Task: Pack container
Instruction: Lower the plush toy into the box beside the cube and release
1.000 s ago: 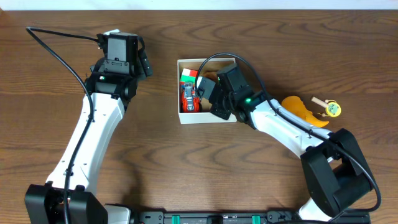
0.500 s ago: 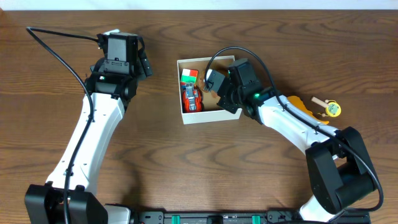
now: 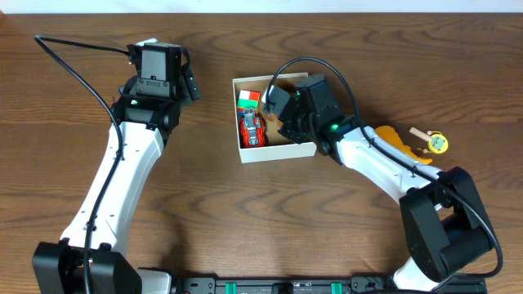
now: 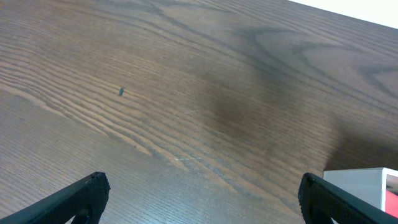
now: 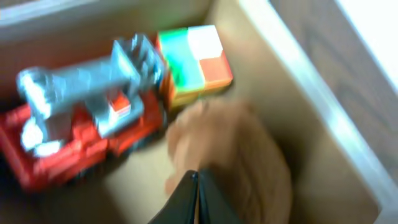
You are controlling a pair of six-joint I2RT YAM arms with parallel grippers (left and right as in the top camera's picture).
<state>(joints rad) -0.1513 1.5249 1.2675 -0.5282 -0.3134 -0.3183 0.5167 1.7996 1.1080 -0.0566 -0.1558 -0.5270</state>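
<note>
The container (image 3: 278,152) is a square white-walled box with a tan inside, at the table's middle. In it lie a red and grey toy truck (image 3: 252,129) and a colourful cube (image 3: 248,100). My right gripper (image 3: 272,101) is over the box's back right part. In the right wrist view its fingers (image 5: 197,177) are shut together just above a blurred tan soft thing (image 5: 239,155), next to the cube (image 5: 193,59) and the truck (image 5: 81,124). My left gripper (image 3: 189,80) is open and empty over bare table left of the box; it also shows in the left wrist view (image 4: 202,186).
A yellow-orange toy (image 3: 394,141) lies right of the box, partly under my right arm. A small wooden piece with a yellow-green disc (image 3: 433,143) lies further right. The box's white corner (image 4: 364,186) shows in the left wrist view.
My right gripper has moved from the box's front right part toward its back, then a little left. The left arm has not moved.
</note>
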